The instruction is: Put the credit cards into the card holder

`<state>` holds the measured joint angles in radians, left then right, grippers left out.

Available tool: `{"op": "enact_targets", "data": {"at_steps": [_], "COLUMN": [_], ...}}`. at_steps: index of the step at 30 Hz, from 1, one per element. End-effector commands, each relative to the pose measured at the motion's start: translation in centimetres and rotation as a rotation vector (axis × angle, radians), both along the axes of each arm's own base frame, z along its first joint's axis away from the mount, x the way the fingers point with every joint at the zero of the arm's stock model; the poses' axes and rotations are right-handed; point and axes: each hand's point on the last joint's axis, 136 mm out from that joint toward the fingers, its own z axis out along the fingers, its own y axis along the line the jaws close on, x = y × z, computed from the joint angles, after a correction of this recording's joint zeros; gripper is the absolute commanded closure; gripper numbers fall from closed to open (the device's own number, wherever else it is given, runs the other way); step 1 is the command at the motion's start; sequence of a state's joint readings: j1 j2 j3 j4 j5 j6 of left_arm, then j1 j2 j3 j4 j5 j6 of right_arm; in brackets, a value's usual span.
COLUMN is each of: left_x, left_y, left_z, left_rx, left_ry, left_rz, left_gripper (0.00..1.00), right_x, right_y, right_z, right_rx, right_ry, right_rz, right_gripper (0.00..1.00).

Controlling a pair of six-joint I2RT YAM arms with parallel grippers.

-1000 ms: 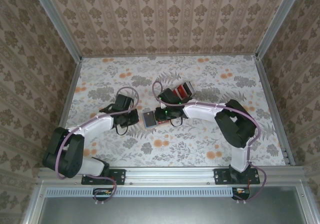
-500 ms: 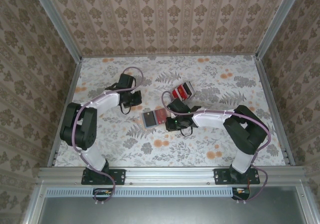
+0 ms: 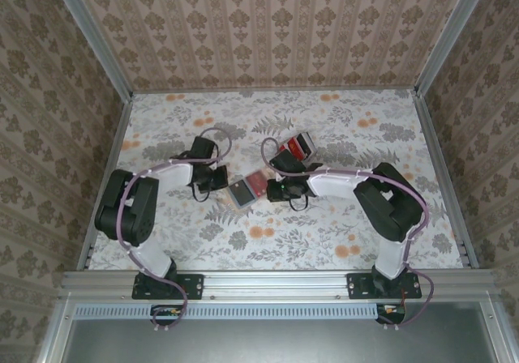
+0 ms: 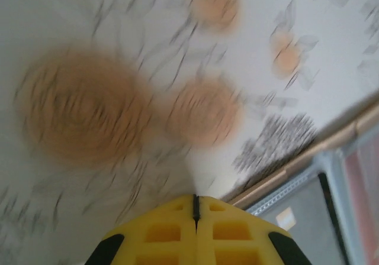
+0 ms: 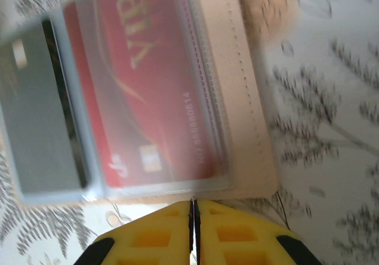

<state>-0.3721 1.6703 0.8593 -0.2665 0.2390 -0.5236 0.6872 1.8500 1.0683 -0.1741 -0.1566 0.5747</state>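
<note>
**Top external view.** The card holder lay open and flat near the middle of the floral tabletop, between the two arms. The left gripper stood just beside its left edge and the right gripper just beside its right edge. The loose credit cards, red with a dark one among them, lay in a small cluster behind the right arm, apart from the holder.

**Left wrist view.** The picture was blurred. The left gripper showed its yellow fingers pressed together with nothing between them. The tan edge of the card holder lay to the lower right.

**Right wrist view.** The right gripper was slightly open and empty, its tips just short of the holder's near edge. The card holder was spread open, a red VIP card seated in one clear pocket and a grey card in the other.

**Risks, as judged.** Both grippers sat so near the light holder that a small sideways move could push or turn it. The loose cards lay flat and overlapping, so a pinch might slip or lift two together. An occupied pocket could jam a further card.
</note>
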Motion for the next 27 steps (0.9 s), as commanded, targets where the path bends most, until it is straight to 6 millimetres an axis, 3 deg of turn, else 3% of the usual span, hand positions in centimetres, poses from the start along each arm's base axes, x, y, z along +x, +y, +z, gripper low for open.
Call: {"op": "enact_targets", "data": {"at_steps": [1, 13, 18, 24, 27], "left_x": [-3.5, -7.8, -9.7, -10.6, -10.8], "left_y": [2.0, 1.1, -0.5, -1.8, -2.1], "left_z": [-1.5, -1.5, -1.6, -1.4, -1.5], "left_rx": [0.058, 0.032, 0.017, 0.008, 0.012], "left_ry": [0.086, 0.117, 0.121, 0.103, 0.096], "left_rz": [0.035, 0.035, 0.005, -0.005, -0.005], "left_gripper": [1.00, 1.00, 1.00, 1.00, 1.00], "right_x": [1.6, 4.2, 4.6, 5.6, 6.1], "right_y": [0.8, 3.9, 4.8, 6.4, 7.2], "right_z": [0.4, -1.0, -1.5, -1.0, 0.4], "right_rx": [0.008, 0.038, 0.038, 0.066, 0.100], "right_ry": [-0.018, 0.021, 0.042, 0.053, 0.038], "right_rz": [0.023, 0.067, 0.093, 0.123, 0.136], "right_gripper": [0.86, 0.85, 0.85, 0.84, 0.84]}}
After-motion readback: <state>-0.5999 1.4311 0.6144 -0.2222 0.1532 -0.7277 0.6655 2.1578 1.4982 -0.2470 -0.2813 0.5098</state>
